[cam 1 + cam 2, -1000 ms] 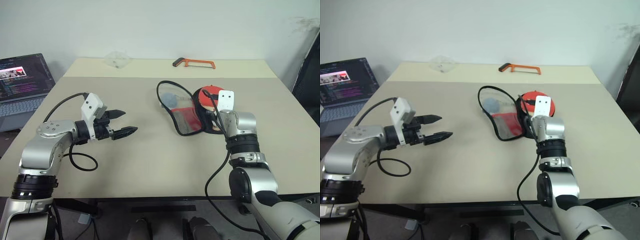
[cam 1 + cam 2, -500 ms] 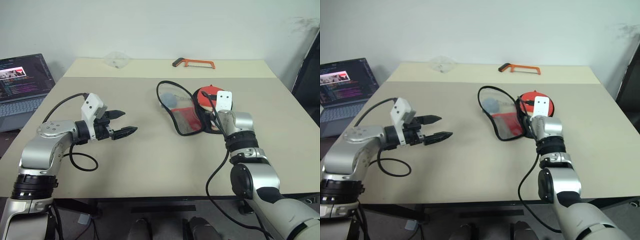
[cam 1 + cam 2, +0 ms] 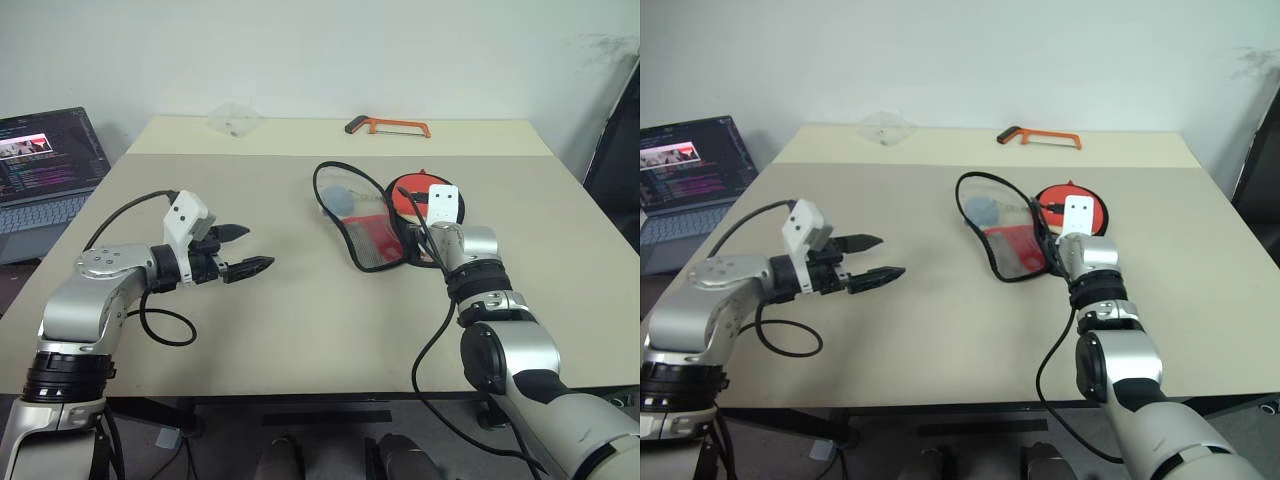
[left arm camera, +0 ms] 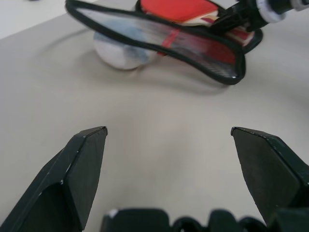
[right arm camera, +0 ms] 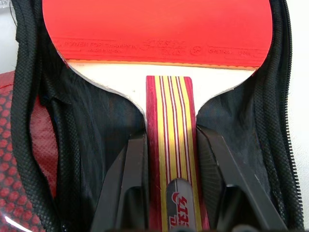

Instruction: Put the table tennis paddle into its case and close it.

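The table tennis paddle [image 5: 159, 29], red face up with a striped wooden handle, lies in the black lower half of the open case [image 5: 29, 96]. My right gripper [image 5: 170, 135] is shut on the handle, one finger pressed against each side. In the head views the paddle [image 3: 410, 190] rests at centre right of the table. The case's lid [image 3: 355, 225], with its clear window and red mesh, lies folded open to the paddle's left. My left gripper [image 3: 255, 247] hovers open over the table on the left, pointing toward the case, nothing between its fingers.
A pale round pouch [image 4: 123, 53] lies under the open lid. An orange hacksaw [image 3: 388, 125] and a clear plastic bag [image 3: 233, 118] lie at the table's far edge. A laptop [image 3: 45, 165] stands off to the left. Bare tabletop [image 3: 300, 310] stretches between the arms.
My right wrist has dipped a little and edged left, and more of the paddle's red face shows beyond it. The left arm has kept still.
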